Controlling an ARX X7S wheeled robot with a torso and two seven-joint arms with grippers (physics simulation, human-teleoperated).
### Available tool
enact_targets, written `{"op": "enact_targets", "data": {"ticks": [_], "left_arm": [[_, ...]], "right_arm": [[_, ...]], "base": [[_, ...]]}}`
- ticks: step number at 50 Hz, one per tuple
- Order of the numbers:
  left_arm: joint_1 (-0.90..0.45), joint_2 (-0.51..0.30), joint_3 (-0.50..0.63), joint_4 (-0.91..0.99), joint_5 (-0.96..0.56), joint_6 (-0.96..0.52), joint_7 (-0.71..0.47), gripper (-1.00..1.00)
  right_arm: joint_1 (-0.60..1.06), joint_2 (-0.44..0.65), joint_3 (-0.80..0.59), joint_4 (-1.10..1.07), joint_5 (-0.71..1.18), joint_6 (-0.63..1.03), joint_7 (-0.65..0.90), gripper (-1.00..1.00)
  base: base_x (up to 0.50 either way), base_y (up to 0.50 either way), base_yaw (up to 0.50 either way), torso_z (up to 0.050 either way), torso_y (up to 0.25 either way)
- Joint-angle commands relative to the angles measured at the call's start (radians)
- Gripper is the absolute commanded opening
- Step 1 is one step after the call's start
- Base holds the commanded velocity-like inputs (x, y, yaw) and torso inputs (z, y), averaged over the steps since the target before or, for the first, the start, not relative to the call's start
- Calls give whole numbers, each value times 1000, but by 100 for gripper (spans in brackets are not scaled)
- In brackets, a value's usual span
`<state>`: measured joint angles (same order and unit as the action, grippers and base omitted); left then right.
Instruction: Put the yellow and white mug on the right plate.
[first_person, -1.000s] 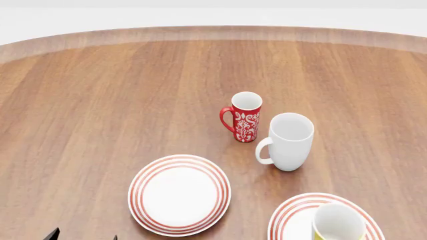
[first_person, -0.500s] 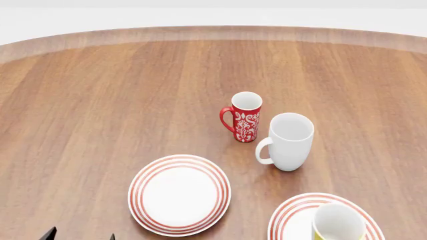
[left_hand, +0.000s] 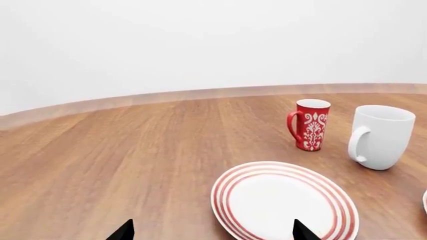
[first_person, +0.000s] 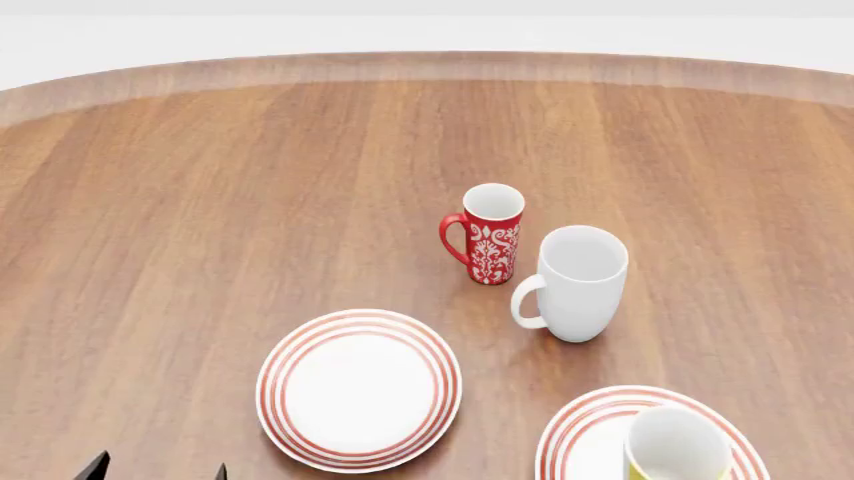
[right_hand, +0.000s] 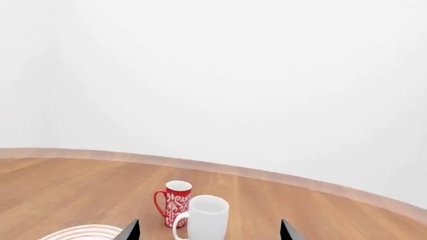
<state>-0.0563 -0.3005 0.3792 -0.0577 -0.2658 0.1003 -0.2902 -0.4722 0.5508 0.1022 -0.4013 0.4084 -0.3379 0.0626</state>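
Yellow and white mug (first_person: 677, 446) is seen upright on the right plate (first_person: 583, 436), at the head view's lower edge. Left gripper (first_person: 158, 470) tips are spread apart, holding nothing; right gripper (right_hand: 208, 231) likewise. White mug (first_person: 579, 283) and red mug (first_person: 489, 234) stand beyond.

Wooden table (first_person: 200, 200); two plates (first_person: 359, 389), three mugs (first_person: 578, 283)

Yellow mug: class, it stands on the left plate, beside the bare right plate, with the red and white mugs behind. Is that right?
Not quite. In the head view the yellow mug stands on the right plate; the left plate is the bare one. The red mug and white mug do stand behind.
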Motion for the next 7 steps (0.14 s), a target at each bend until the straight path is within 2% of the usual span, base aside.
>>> {"op": "enact_targets", "data": {"ticks": [1, 7], "left_arm": [[1, -2, 2, 1, -2, 2, -3, 100], [3, -4, 4, 6, -3, -1, -5, 100]], "right_arm": [[-37, 9, 11, -70, -30, -4, 13, 100], [-55, 12, 18, -109, -51, -1, 24, 100]], "base": [[0, 0, 0, 0, 0], [0, 0, 0, 0, 0]]}}
